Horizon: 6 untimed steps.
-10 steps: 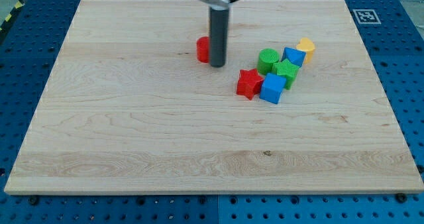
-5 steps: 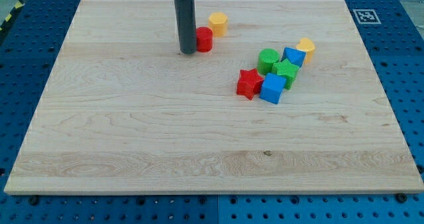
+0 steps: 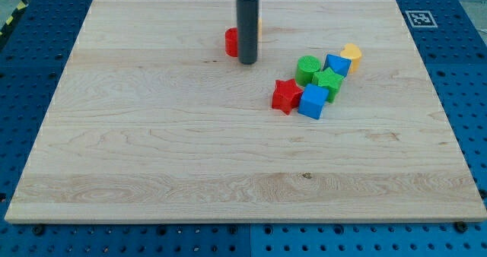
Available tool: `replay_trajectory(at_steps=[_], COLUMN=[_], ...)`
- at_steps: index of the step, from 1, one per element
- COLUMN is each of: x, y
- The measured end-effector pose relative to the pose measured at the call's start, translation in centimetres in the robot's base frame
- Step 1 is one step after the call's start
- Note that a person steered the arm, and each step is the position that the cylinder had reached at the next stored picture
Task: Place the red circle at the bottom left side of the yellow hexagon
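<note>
The red circle (image 3: 230, 42) sits on the wooden board (image 3: 152, 135) near the view's top centre. My dark rod stands right against its right side and partly covers it; my tip (image 3: 247, 61) is just below and right of it. The yellow hexagon (image 3: 259, 27) is almost wholly hidden behind the rod, with only a thin yellow edge showing at the rod's right side, up and right of the red circle.
A cluster lies at the view's right: a red star (image 3: 285, 96), a blue cube (image 3: 313, 102), a green star (image 3: 329, 83), a green cylinder (image 3: 308, 68), a blue block (image 3: 337, 64) and a yellow block (image 3: 351, 55).
My rod has moved from the left side of the red circle to its right side. It now hides the yellow hexagon. The red circle has stayed nearly in place.
</note>
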<state>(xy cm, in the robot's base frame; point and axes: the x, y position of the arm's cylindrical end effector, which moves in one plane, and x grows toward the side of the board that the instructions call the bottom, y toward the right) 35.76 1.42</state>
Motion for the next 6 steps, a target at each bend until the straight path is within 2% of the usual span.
replay_trajectory(at_steps=[6], x=[-0.2], y=[-3.7])
